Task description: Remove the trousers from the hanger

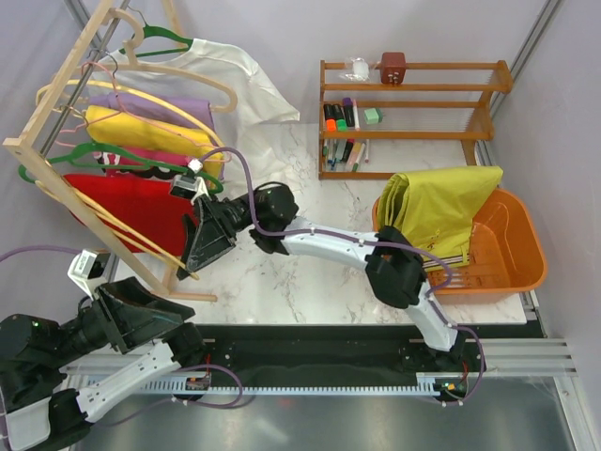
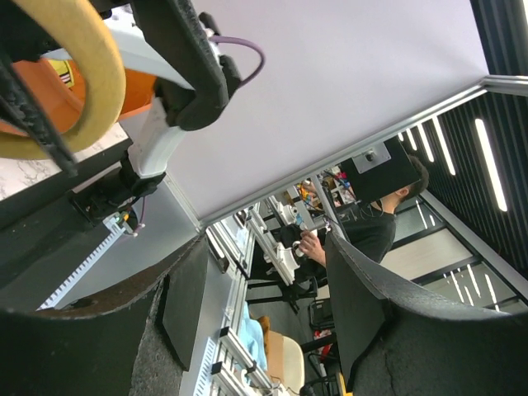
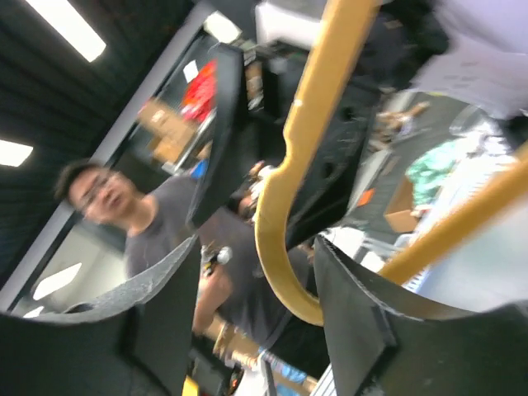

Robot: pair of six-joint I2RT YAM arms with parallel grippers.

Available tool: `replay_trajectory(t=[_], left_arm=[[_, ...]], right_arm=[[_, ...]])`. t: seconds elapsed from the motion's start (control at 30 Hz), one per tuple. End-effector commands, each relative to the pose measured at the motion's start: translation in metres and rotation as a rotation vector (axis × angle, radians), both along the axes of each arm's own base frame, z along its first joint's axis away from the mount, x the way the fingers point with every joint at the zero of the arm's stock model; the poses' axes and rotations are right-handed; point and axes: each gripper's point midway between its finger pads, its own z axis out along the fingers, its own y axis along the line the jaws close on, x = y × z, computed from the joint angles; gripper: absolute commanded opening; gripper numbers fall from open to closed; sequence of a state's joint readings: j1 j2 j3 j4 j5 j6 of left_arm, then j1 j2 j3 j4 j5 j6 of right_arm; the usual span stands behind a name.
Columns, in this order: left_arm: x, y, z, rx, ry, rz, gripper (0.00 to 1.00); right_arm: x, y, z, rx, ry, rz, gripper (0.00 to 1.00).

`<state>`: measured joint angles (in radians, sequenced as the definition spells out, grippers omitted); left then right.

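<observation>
Two robot arms work over a white marble table [image 1: 282, 272]. The biggest thing on it is a slanting pale wooden clothes rack [image 1: 56, 164] filling the left side, hung with a white shirt [image 1: 235, 80], a golden-yellow garment [image 1: 141, 132] and a red garment [image 1: 131, 207].

At the right edge sits a rounded orange plastic basket [image 1: 526, 254], its near rim close to the table's front edge. The large lime-yellow cloth trousers [image 1: 441, 202] lie folded in it, heaped over its left and far rim and off any hanger. The right half of the basket shows bare ribbed floor.

At the back, a low open wooden shelf [image 1: 413, 94] holds a row of coloured markers [image 1: 340, 117] on its middle level and a small reddish-brown block [image 1: 392, 64] on top.

Bare marble runs between rack and basket. The right arm [image 1: 319, 240] crosses it, reaching from the near edge towards the rack's near end. The left arm [image 1: 122, 376] is folded low at the near-left corner, off the tabletop.

The thin pale yellow-orange plastic hanger [image 3: 272, 223] is at the rack's near end, well apart from the trousers. Its curved corner passes through the gap of the right gripper [image 3: 256, 256]. Those jaws stand well apart and are not clamped on it; I cannot tell whether a finger touches it. The left gripper [image 2: 266, 247] is also spread roughly halfway, with nothing between its fingers.
</observation>
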<state>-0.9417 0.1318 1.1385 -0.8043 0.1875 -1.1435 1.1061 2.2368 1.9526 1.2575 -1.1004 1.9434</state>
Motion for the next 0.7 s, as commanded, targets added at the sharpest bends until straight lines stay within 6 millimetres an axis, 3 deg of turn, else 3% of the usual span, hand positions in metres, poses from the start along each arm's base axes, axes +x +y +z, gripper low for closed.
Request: replay_trajectory(t=[0.0,0.03,0.07,0.1,0.13,0.2,0.27,0.3,0.33,0.4,0.43,0.5,0.67], left_arm=[[0.004,-0.008,-0.005,0.013,0.004,-0.005,0.66],[0.005,-0.009,-0.006,0.017,0.007,-0.005,0.66],[0.006,-0.010,-0.008,0.020,0.010,-0.001,0.66],[0.008,-0.011,-0.011,0.026,0.013,0.002,0.66],[0.009,-0.013,-0.013,0.034,0.017,0.003,0.66],[0.012,-0.018,-0.018,0.057,0.017,0.002,0.66],[0.017,-0.024,-0.024,0.086,0.023,0.001,0.66],[0.019,-0.027,-0.028,0.098,0.028,-0.001,0.66],[0.020,-0.030,-0.031,0.110,0.035,-0.004,0.66],[0.025,-0.037,-0.042,0.144,0.046,-0.006,0.66],[0.026,-0.039,-0.046,0.156,0.050,-0.008,0.66],[0.030,-0.044,-0.056,0.184,0.061,-0.009,0.67],[0.039,-0.050,-0.070,0.218,0.074,0.015,0.67]], right_arm=[[0.003,-0.027,0.040,0.069,-0.188,-0.182,0.66],[0.012,-0.018,0.023,-0.077,-0.170,-0.217,0.67],[0.019,-0.016,0.017,-0.051,-0.261,-0.280,0.68],[0.023,-0.024,0.025,-0.053,-0.304,-0.329,0.70],[0.032,-0.022,0.008,-0.188,-0.284,-0.365,0.70],[0.044,-0.033,0.003,-0.226,-0.340,-0.453,0.71],[0.057,-0.041,-0.018,-0.350,-0.342,-0.536,0.73],[0.063,-0.053,-0.023,-0.365,-0.394,-0.587,0.74],[0.075,-0.060,-0.045,-0.493,-0.408,-0.667,0.76],[0.088,-0.081,-0.055,-0.587,-0.462,-0.771,0.80],[0.094,-0.097,-0.074,-0.684,-0.508,-0.812,0.82],[0.114,-0.122,-0.083,-0.776,-0.578,-0.962,0.87],[0.122,-0.187,-0.118,-0.979,-0.633,-1.138,0.92]])
